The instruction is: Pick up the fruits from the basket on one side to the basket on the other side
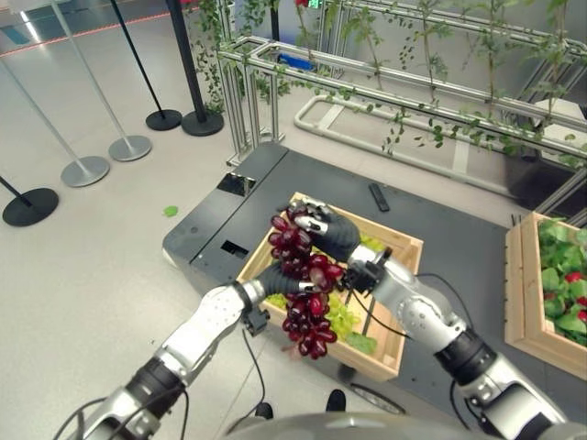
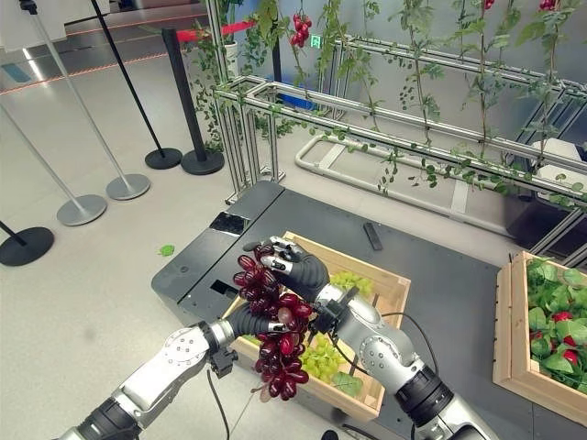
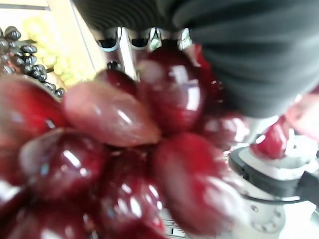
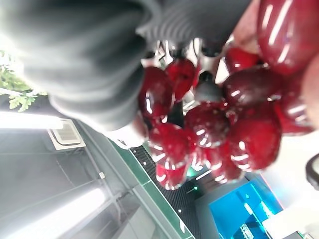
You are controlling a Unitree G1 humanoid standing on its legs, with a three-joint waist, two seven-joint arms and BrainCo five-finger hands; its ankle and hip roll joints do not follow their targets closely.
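Note:
A long bunch of dark red grapes (image 1: 303,293) hangs above the near wooden basket (image 1: 404,243), clear of its contents. My left hand (image 1: 278,279) reaches in from the lower left and grips the bunch at its middle; grapes press against its fingers (image 3: 112,42) in the left wrist view. My right hand (image 1: 328,231) comes from the right, with its fingers curled over the top of the bunch (image 4: 199,119). Green grapes (image 1: 341,321) and leaves lie in the basket below. A second wooden basket (image 1: 525,275) on the right holds green leaves and red fruit.
Both baskets stand on a dark platform (image 1: 229,211), with a black remote (image 1: 379,197) behind the near one. A metal frame with vines (image 1: 367,82) runs along the back. Stanchion posts (image 1: 128,147) stand on the floor to the left.

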